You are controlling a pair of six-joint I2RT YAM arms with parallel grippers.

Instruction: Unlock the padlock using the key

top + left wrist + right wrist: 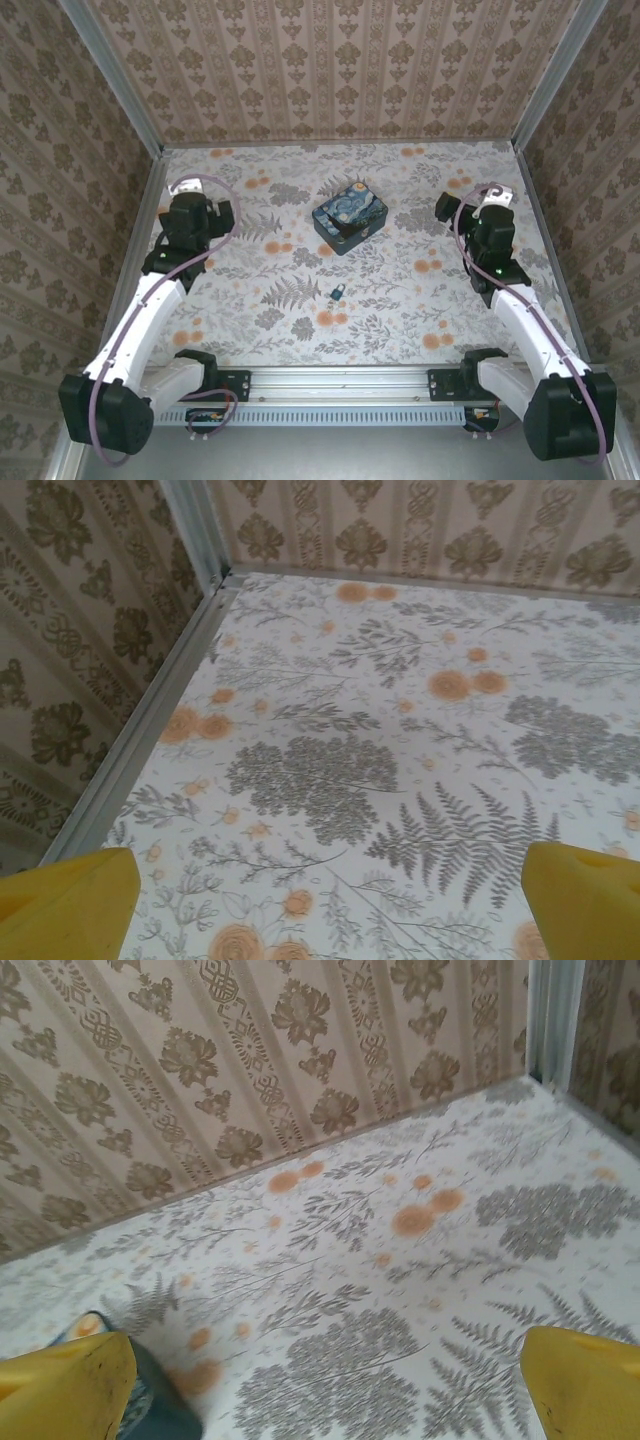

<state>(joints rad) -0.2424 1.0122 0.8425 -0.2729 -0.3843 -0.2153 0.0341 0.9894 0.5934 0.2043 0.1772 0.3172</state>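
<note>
the worktop was white, printed with grey ferns, leafy sprays and small orange blossoms. the walls were beige with brown damask motifs set in vertical stripes, edged by silver rails. between the left gripper and the right gripper, the tin was deep blue with yellow swirls. the padlock, also between them, was dark with a bluish tinge. each gripper had yellow fingers, the right one's scuffed with dark specks. the arms were white with black joints and purple cables.
</note>
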